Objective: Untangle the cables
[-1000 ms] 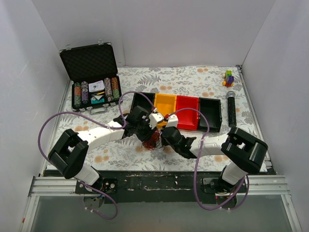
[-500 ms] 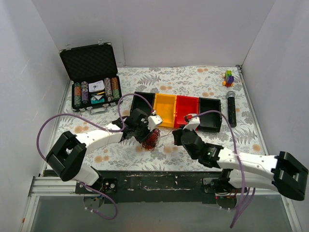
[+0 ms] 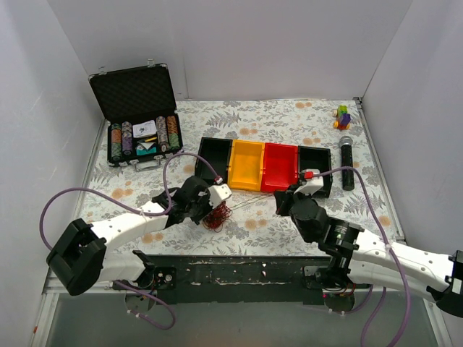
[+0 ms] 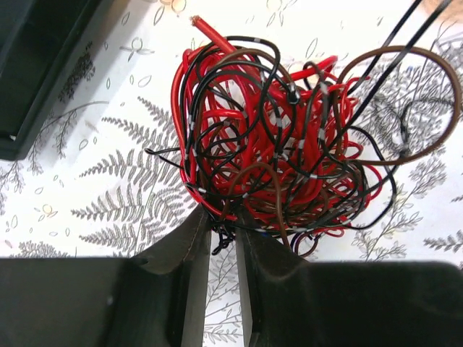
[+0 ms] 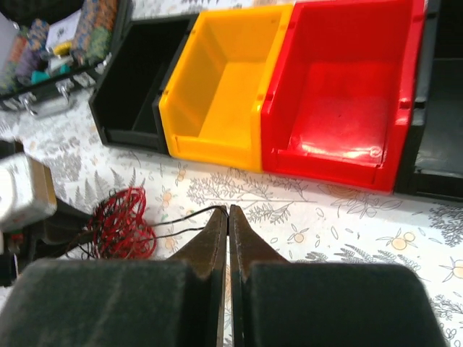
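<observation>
The left gripper (image 4: 223, 220) is low over the table (image 3: 257, 233), close to the near edge. Its jaws are almost together, with only a narrow slit between them, and they pinch a few dark strands at the lower edge of the cables (image 4: 275, 144). The cables are one dense bunch, mostly red with black and brown loops through it. The bunch lies on the flowered cloth just in front of the left jaws, near the middle of the table and a little to the left. A wide brown loop stands out from the right side of the bunch, and one red end sticks out at its top.

To the right, well apart from the bunch, the right gripper (image 5: 228, 215) has its jaws pressed fully together. At their tips they hold a black strand (image 5: 189, 215). This strand runs from the bunch across the cloth to the jaws, nearly straight. A second thin black strand lies beside it, and I cannot tell if the jaws hold it too.

Behind both grippers stands a row of four open bins, touching side to side: the left-end black bin (image 3: 213, 153), the yellow bin (image 5: 217, 79), the red bin (image 5: 340, 87) and the right-end black bin (image 3: 316, 170). A black microphone (image 3: 347, 163) lies just beside the right-end bin.

Farther back on the left is an open poker chip case (image 3: 137, 141), its lid upright and rows of chips inside. In the far right corner sits a small coloured toy (image 3: 341, 116).
</observation>
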`<state>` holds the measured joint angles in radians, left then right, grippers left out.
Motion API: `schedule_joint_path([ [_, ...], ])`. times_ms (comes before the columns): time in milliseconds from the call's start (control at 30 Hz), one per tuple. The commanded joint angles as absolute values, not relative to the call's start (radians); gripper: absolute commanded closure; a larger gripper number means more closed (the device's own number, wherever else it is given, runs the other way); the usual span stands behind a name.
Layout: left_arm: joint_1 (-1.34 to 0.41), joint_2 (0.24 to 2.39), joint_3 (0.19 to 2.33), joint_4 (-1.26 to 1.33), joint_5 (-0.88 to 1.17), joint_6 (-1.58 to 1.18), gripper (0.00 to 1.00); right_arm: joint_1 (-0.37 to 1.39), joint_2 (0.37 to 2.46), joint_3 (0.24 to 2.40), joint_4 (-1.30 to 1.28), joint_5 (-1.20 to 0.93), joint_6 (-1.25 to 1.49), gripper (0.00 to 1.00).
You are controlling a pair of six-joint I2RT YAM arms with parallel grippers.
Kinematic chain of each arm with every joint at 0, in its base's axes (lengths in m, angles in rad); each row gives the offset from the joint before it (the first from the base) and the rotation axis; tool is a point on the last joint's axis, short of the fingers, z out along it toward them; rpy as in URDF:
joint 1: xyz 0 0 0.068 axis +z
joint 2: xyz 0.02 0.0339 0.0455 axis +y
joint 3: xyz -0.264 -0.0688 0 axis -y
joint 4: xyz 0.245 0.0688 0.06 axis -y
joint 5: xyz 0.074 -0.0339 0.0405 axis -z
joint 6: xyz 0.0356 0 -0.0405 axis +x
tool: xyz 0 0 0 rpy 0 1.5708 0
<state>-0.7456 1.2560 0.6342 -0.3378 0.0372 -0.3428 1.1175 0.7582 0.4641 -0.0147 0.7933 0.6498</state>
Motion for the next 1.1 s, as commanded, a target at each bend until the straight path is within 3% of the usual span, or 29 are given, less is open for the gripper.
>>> schedule_joint_path([
  [0,-0.741,1.212,0.56,-0.472,-0.098,-0.261,1.0,1.109,0.669,0.567,-0.026,1.005,0.588,0.99],
  [767,-0.738,1.184,0.468,-0.414,-0.16,-0.195,1.0,1.108,0.503,0.842,0.075,1.192,0.213,0.99],
  [1067,-0.73,1.095,0.607,-0.577,-0.127,-0.219,0.99,1.109,0.64,0.827,-0.13,1.025,0.479,0.99],
])
